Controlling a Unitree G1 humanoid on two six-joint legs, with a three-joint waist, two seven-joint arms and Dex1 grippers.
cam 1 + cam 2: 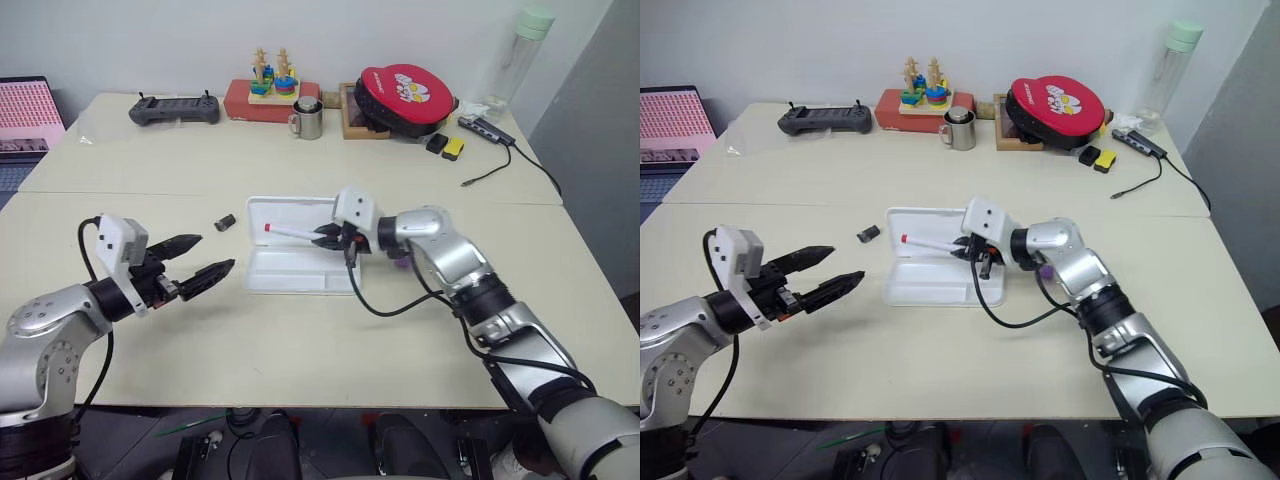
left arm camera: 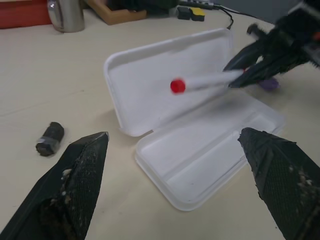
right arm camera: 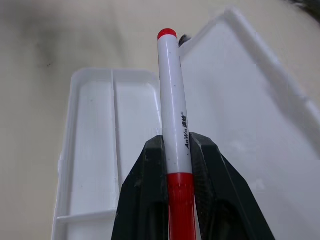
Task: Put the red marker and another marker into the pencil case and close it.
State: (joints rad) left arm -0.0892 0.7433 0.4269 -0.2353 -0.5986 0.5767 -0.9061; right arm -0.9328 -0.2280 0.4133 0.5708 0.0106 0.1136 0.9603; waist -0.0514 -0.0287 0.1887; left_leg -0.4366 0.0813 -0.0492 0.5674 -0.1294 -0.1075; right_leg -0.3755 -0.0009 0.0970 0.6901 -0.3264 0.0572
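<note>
The white pencil case [image 1: 285, 272] lies open in the middle of the table, with its lid [image 2: 145, 85] flat behind the tray. My right gripper [image 1: 325, 238] is shut on the red marker [image 3: 172, 100] near its red end. It holds the marker about level above the case, with the far tip pointing left. The purple marker [image 1: 1046, 270] peeks out on the table behind my right forearm. My left gripper [image 1: 215, 253] hangs open and empty to the left of the case, fingers aimed toward it.
A small black cap-like object [image 1: 224, 221] lies left of the lid. Along the far table edge stand a game controller [image 1: 174, 108], a stacking toy [image 1: 272, 88], a metal mug [image 1: 307, 120], a red round pouch [image 1: 405, 98] and a bottle [image 1: 520, 55]. A cable [image 1: 500, 170] trails right.
</note>
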